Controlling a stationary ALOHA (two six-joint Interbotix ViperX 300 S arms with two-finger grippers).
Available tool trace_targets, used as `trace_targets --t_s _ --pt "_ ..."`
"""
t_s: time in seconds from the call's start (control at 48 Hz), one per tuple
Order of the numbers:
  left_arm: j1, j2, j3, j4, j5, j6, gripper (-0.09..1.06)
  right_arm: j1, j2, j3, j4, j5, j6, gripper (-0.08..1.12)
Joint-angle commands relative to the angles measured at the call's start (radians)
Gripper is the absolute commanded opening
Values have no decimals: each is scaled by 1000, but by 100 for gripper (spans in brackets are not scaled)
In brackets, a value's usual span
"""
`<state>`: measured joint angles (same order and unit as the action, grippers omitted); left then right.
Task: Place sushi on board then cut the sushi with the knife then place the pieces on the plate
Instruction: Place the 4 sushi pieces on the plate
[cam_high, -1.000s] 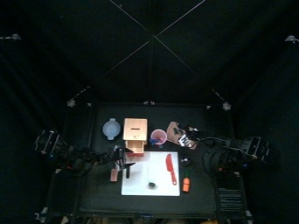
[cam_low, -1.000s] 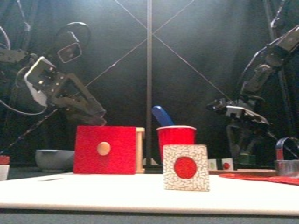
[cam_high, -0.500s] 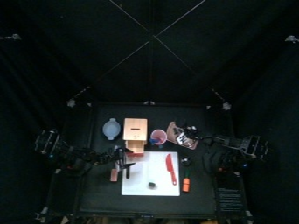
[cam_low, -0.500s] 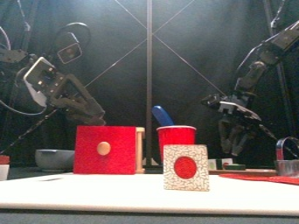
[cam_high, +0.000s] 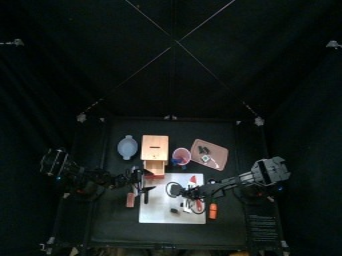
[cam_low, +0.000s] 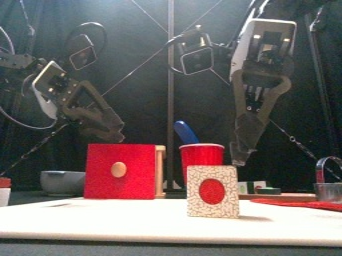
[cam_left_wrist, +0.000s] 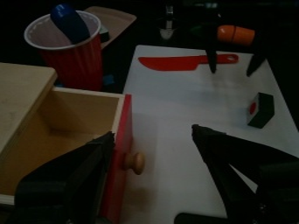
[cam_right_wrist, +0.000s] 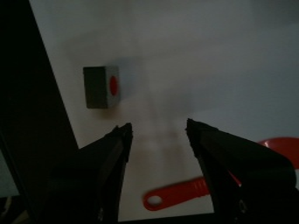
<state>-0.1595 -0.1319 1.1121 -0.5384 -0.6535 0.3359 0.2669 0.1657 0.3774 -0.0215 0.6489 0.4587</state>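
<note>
Board (cam_left_wrist: 176, 122) holds one sushi piece (cam_left_wrist: 260, 110), one knife (cam_left_wrist: 184, 61)

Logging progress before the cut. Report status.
Left gripper open at the red drawer front. Right gripper open over the white board, red knife not gripped. Sushi piece on the board, untouched. Nothing blocking it.

I see black arms with cable loops. Left gripper (cam_left_wrist: 155, 136) and right gripper (cam_right_wrist: 158, 129): dark jaws, grey outside, white cross-plates above.
</note>
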Motion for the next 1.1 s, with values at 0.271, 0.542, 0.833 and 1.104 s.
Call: trace_targets --t_s 0.271,0.542,0.833,1.104 --pt "2 5 -18 2 -5 0 102 5 41 -74 -2 -58 9 87" --pt "2 5 -14 2 -5 0 102 6 87 -83 12 -86 15 84" --pt "2 5 -11 -8 3 0 102 2 48 -72 -6 -57 17 53" --pt "2 5 -9 -15 28 0 102 -210 -327 245 -37 41 21 54"
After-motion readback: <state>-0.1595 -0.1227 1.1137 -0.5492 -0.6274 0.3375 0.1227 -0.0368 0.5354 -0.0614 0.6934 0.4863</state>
